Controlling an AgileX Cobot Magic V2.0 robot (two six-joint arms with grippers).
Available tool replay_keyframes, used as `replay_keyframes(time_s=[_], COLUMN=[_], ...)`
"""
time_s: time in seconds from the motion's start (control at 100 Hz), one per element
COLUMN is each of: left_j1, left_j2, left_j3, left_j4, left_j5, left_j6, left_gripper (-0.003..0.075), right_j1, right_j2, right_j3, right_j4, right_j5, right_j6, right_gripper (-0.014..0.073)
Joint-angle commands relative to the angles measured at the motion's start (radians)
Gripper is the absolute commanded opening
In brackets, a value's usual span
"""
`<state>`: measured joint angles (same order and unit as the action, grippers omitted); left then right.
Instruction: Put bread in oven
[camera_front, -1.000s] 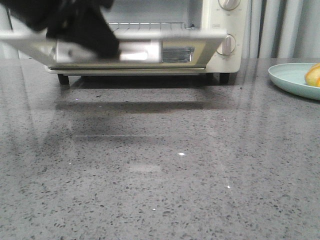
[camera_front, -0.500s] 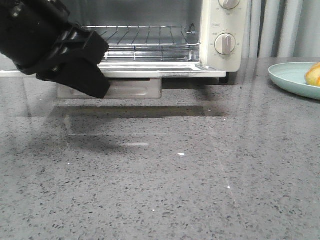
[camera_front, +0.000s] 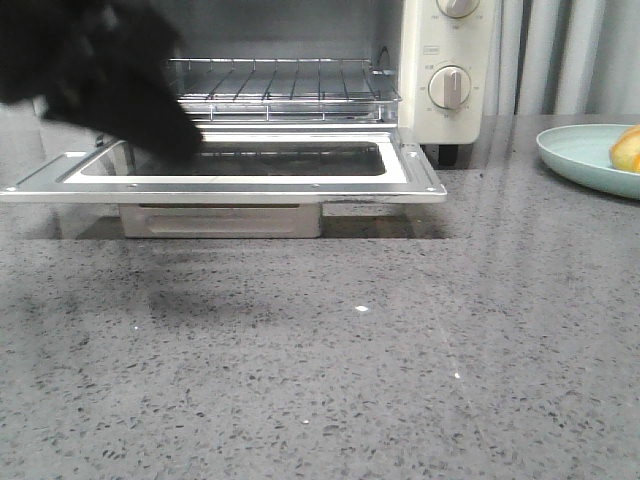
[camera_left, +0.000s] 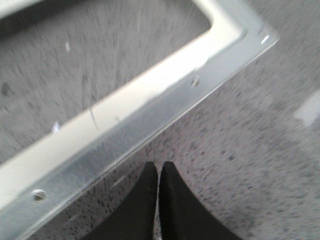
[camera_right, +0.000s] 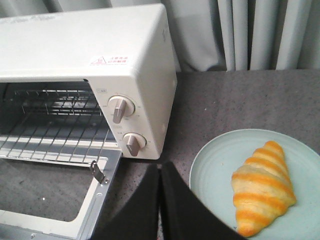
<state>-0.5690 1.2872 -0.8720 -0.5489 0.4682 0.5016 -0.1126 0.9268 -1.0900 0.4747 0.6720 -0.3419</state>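
The cream-white oven (camera_front: 445, 70) stands at the back with its glass door (camera_front: 230, 180) dropped flat and its wire rack (camera_front: 280, 85) exposed. My left gripper (camera_left: 159, 167) is shut and empty, its tips over the grey counter just past the door's metal frame (camera_left: 150, 120). In the front view it is a black blur (camera_front: 110, 80) above the door's left part. The bread (camera_right: 262, 187), an orange-and-yellow banded croissant, lies on a pale green plate (camera_right: 215, 165) right of the oven (camera_right: 100, 45). My right gripper (camera_right: 160, 169) is shut and empty, hovering between the oven and the plate.
The plate (camera_front: 575, 150) with the bread's edge (camera_front: 626, 150) sits at the right edge of the front view. A grey speckled counter (camera_front: 330, 360) stretches in front of the oven. Grey curtains (camera_right: 260, 35) hang behind.
The oven door has swung down from partly open to flat open. My left gripper went down with it, then rose and drew back to the left.
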Motion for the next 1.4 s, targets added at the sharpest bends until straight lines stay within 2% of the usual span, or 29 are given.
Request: replay_keyframes(time_s=[0.0, 0.08, 0.2, 0.23, 0.3, 0.38, 0.45, 0.57, 0.74, 0.96, 1.31, 1.39], left_j1=[0.006, 0.006, 0.006, 0.006, 0.006, 0.006, 0.006, 0.006, 0.006, 0.006, 0.006, 0.006], left_j2=[-0.139, -0.260, -0.410, -0.437, -0.493, -0.548, -0.587, -0.646, -0.690, -0.695, -0.695, -0.695], left_j3=[-0.036, -0.036, -0.036, -0.036, -0.036, -0.036, -0.036, -0.036, -0.036, -0.036, -0.036, -0.036], left_j4=[-0.016, -0.016, -0.013, -0.006, 0.002, 0.005, 0.005, 0.005, 0.012, 0.012, 0.012, 0.012], left_j5=[-0.038, -0.033, 0.003, 0.019, 0.068, 0.113, 0.129, 0.127, 0.124, 0.130, 0.133, 0.130], left_j6=[-0.006, -0.006, -0.006, -0.006, -0.006, -0.026, -0.055, -0.087, -0.089, -0.095, -0.095, -0.095], left_gripper=[-0.0022, -0.0022, -0.0022, -0.0022, -0.0022, -0.0022, -0.0022, -0.0022, -0.0022, -0.0022, -0.0022, -0.0022], right_j1=[0.002, 0.002, 0.007, 0.011, 0.025, 0.047, 0.054, 0.054, 0.054, 0.054, 0.054, 0.054], right_j2=[0.085, 0.176, 0.278, 0.296, 0.343, 0.401, 0.443, 0.513, 0.587, 0.658, 0.774, 0.799], right_j3=[-0.111, -0.180, -0.228, -0.229, -0.229, -0.229, -0.229, -0.229, -0.229, -0.229, -0.229, -0.229], right_j4=[-0.004, -0.045, -0.124, -0.148, -0.242, -0.416, -0.492, -0.499, -0.501, -0.559, -0.588, -0.588], right_j5=[0.019, 0.098, 0.148, 0.142, 0.127, 0.132, 0.155, 0.170, 0.154, 0.139, 0.127, 0.132], right_j6=[-0.014, -0.014, 0.009, 0.034, 0.130, 0.239, 0.314, 0.342, 0.365, 0.444, 0.484, 0.484], right_gripper=[-0.0042, 0.0016, 0.0239, 0.0266, 0.0265, 0.0265, 0.0265, 0.0271, 0.0336, 0.0336, 0.0325, 0.0281])
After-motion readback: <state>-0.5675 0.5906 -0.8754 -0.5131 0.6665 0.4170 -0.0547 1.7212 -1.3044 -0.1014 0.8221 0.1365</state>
